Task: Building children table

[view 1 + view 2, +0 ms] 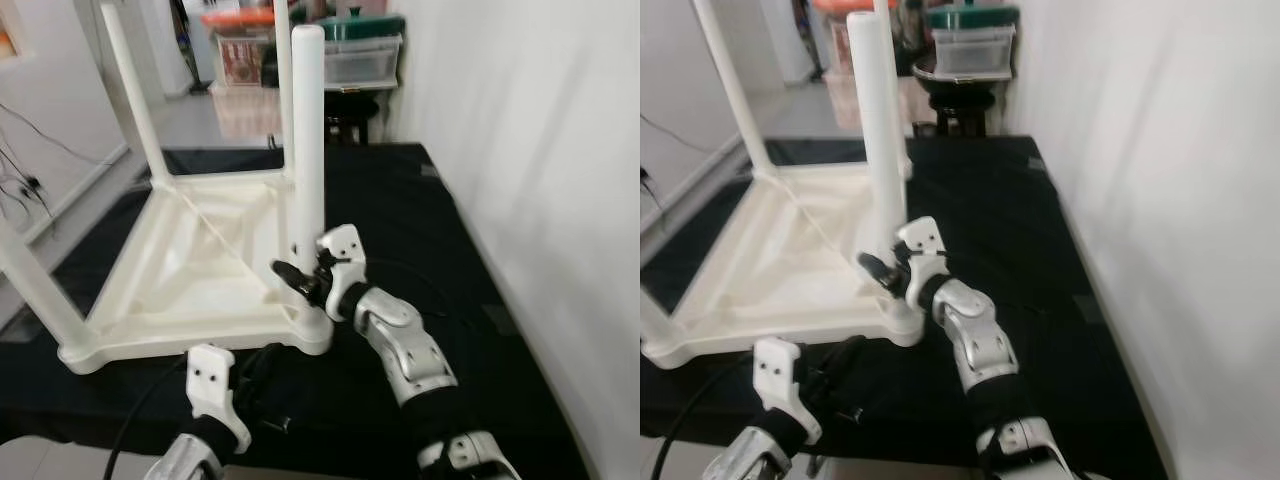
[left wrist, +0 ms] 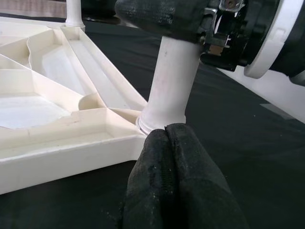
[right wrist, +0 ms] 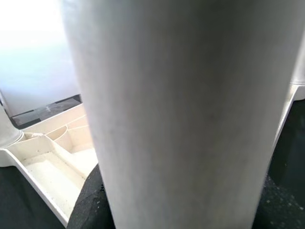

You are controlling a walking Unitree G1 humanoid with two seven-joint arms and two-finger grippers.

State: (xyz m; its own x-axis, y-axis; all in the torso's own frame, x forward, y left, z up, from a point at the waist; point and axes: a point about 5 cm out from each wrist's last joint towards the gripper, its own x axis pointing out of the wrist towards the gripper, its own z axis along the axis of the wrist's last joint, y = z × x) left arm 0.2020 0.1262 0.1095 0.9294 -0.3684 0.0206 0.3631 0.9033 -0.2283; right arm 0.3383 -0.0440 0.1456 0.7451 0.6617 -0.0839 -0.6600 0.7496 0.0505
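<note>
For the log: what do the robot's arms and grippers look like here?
Both arms are silver segmented shells with black joints. Each wrist carries a white bracket with small holes. The right gripper and left gripper have long black textured fingers. A black cable runs along the left arm.

Table (image 1: 200, 270): smooth white plastic; mat (image 1: 400, 220): matt black cloth.

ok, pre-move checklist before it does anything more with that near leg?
1. Right hand closed on near leg, low near its base: ok.
2. Near leg upright in its corner socket: ok.
3. Leg fully seated or tight: cannot tell.
4. Left hand shut, holding nothing, tips just before the socket: ok.
5. Upturned tabletop flat on the black mat: ok.
6. Other three legs standing: ok.
</note>
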